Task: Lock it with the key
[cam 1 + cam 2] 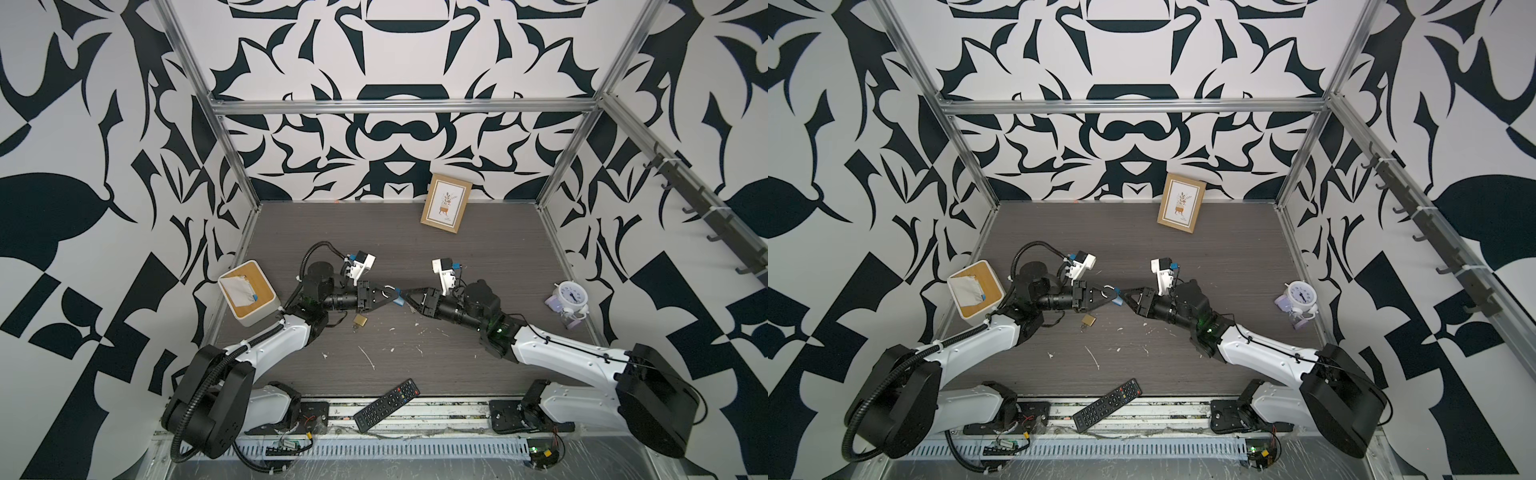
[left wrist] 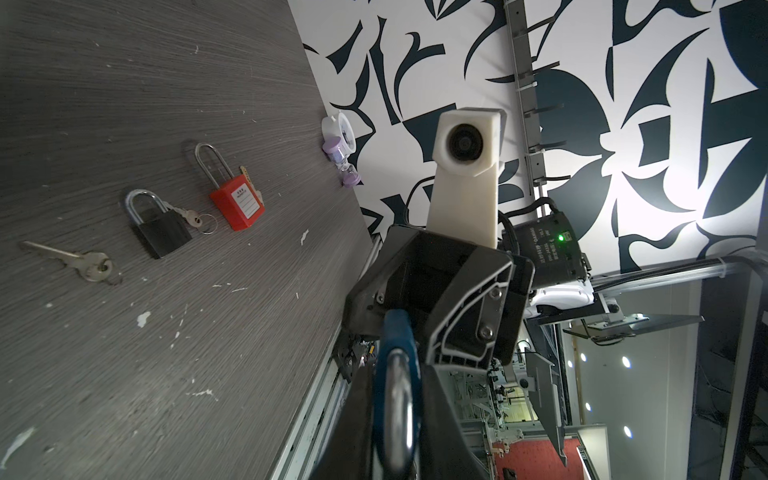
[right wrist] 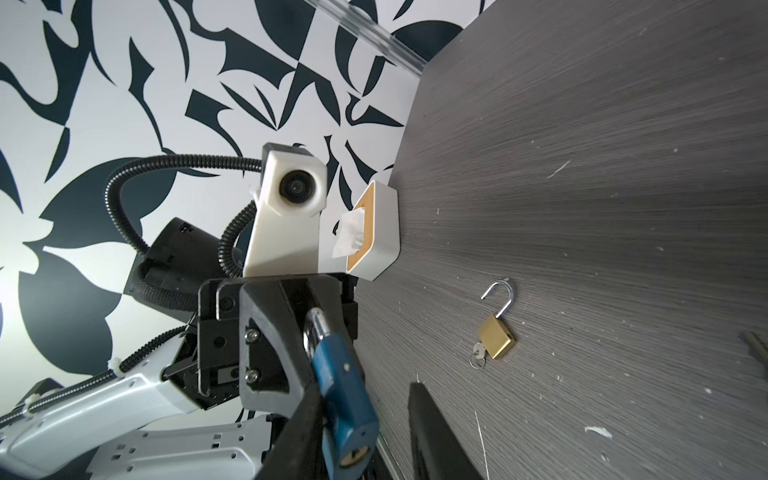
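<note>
My left gripper (image 1: 392, 293) (image 1: 1111, 294) is shut on the body of a blue padlock (image 1: 399, 300) (image 1: 1118, 300) and holds it above the middle of the table. The padlock's blue body (image 3: 340, 390) points at the right wrist camera, its brass keyhole end showing no key. That body sits between the jaws of my right gripper (image 3: 365, 401) (image 1: 406, 293); one finger touches it and the other stands apart, so the gripper is open. A loose silver key (image 2: 77, 262) lies flat on the table. In the left wrist view the shackle (image 2: 399, 409) fills the gap between the fingers.
An open brass padlock (image 1: 360, 320) (image 3: 496, 336) with a key in it lies below the left gripper. A black padlock (image 2: 160, 230) and a red one (image 2: 237, 201) lie near the loose key. Tissue box (image 1: 247, 293) left, clock (image 1: 570, 296) right, picture frame (image 1: 445, 203) back, remote (image 1: 386, 404) front.
</note>
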